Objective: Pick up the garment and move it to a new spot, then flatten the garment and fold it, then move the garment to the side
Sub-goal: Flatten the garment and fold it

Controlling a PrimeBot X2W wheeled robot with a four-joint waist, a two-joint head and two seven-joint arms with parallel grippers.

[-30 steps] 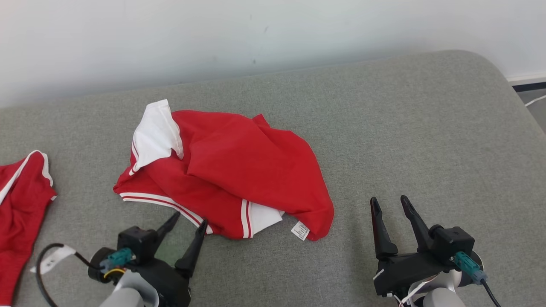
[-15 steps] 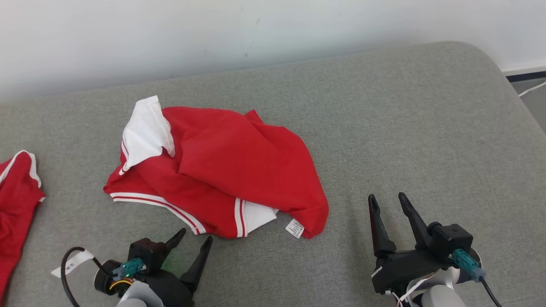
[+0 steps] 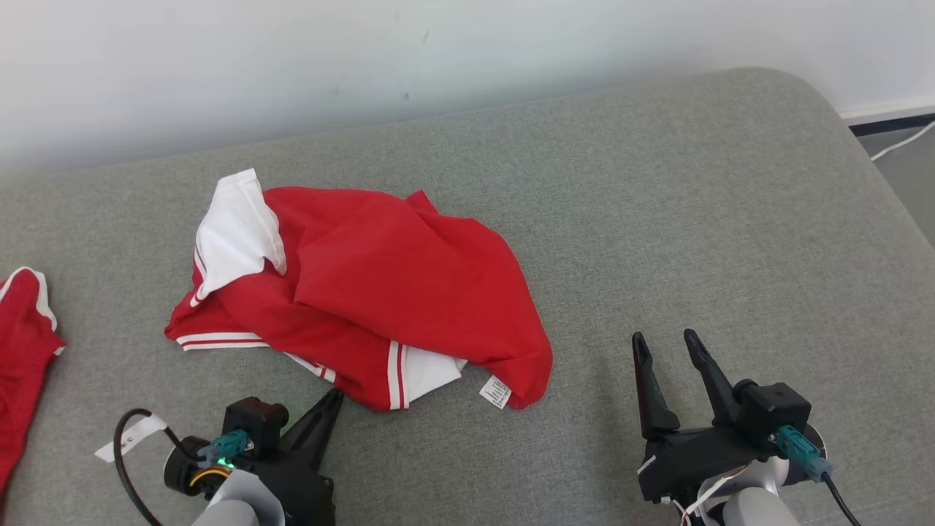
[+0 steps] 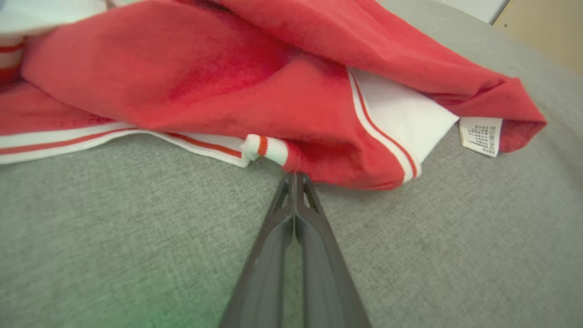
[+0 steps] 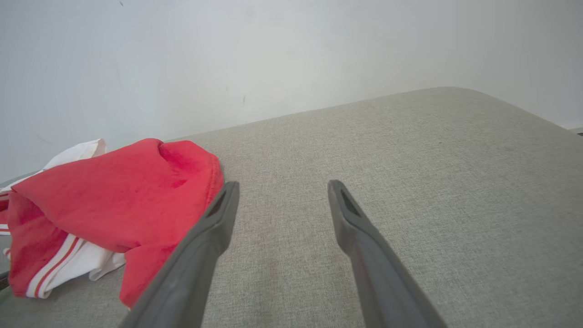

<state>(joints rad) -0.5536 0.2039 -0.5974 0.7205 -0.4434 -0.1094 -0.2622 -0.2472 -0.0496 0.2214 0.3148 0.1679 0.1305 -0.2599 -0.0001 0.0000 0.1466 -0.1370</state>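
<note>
The garment (image 3: pixel 409 292) is a crumpled red shirt with white panels and striped hems, lying left of centre on the grey cushion (image 3: pixel 694 219). In the left wrist view the garment (image 4: pixel 227 91) fills the upper half. My left gripper (image 3: pixel 334 394) is shut, and its tips (image 4: pixel 295 175) meet on the red near hem, pinching the edge beside a curled striped cuff. My right gripper (image 3: pixel 665 336) stands open above bare cushion, right of the garment and apart from it. In the right wrist view the garment (image 5: pixel 114 196) lies left of that open gripper (image 5: pixel 283 184).
A second red piece with white trim (image 3: pixel 22 343) lies at the cushion's left edge. A white care label (image 3: pixel 497 392) sticks out of the garment's near right corner. The pale wall (image 3: pixel 467 58) runs behind. At the far right, floor with a white cable (image 3: pixel 898 142).
My left gripper has gone from open to shut at the garment's near hem, and the striped hem there has bunched. The camera has shifted slightly. The right gripper has stayed open in place.
</note>
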